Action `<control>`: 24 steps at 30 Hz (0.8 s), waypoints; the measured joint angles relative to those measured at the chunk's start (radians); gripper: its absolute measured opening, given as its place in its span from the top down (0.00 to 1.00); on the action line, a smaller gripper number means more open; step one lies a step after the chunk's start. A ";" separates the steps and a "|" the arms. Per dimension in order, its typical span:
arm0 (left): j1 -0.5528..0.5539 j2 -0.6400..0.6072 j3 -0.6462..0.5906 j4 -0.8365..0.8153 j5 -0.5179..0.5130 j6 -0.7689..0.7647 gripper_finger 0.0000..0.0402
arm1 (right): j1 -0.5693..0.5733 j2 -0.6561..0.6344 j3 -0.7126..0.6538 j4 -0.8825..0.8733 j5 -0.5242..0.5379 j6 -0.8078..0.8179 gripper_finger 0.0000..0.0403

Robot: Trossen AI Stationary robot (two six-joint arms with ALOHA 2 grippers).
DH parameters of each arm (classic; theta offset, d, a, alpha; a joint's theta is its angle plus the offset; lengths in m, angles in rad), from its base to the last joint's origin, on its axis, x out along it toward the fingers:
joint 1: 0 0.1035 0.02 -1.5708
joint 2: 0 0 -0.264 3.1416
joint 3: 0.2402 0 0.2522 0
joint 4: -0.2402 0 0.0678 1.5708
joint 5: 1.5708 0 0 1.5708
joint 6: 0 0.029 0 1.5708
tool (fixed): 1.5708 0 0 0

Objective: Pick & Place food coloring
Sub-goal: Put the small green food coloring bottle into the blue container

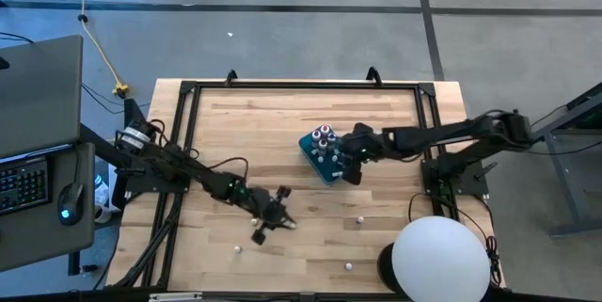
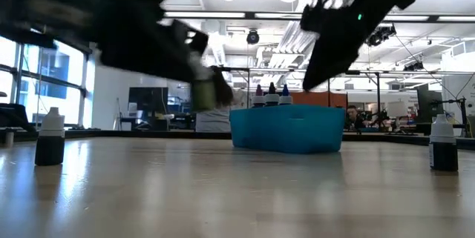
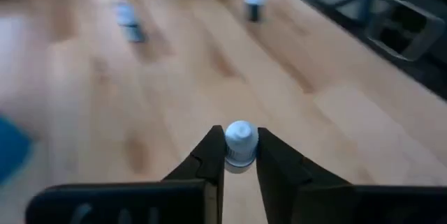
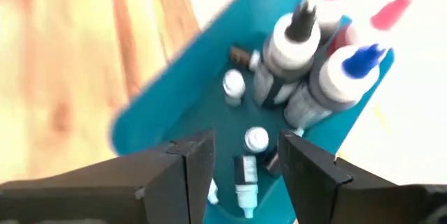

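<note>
My left gripper (image 1: 273, 214) is shut on a small white-capped food coloring bottle (image 3: 241, 146) above the near-left part of the table. My right gripper (image 4: 244, 165) hangs open over the teal box (image 1: 318, 154), touching nothing. In the box stand taller bottles with dark (image 4: 302, 16), blue (image 4: 362, 58) and pink (image 4: 392, 9) tips, with small white-capped ones (image 4: 255, 139) beside them. More small bottles stand on their bases on the wood (image 1: 238, 246) (image 1: 357, 218) (image 1: 348, 266). My left gripper pinches the little bottle at its white cap (image 3: 241, 135) between the two fingertips (image 3: 213, 151). The fingers slant down from the table's left side. The bottle is tilted well over in the hold, and the low view shows it lifted clear of the table (image 2: 203, 90).
A black frame (image 1: 188, 133) runs round the tabletop. A white round object (image 1: 440, 260) stands at the near right corner. Keyboard and mouse (image 1: 64, 198) sit on a stand left of the table. Bare wood lies between the box and the near edge.
</note>
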 joint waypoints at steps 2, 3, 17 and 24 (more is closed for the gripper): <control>0.028 -0.010 0.040 -0.029 -0.027 0.004 0.85 | 0.007 -0.057 0.000 -0.009 -0.012 0.001 0.63; 0.047 -0.016 0.069 -0.035 -0.032 0.006 0.83 | 0.012 -0.081 0.000 -0.022 -0.012 0.000 0.63; 0.354 0.120 0.442 -0.278 0.030 -0.006 0.81 | 0.110 -0.226 -0.075 -0.179 0.134 0.093 0.63; 0.404 0.243 0.529 -0.369 0.036 -0.010 0.81 | 0.142 -0.226 -0.130 -0.175 0.141 0.135 0.63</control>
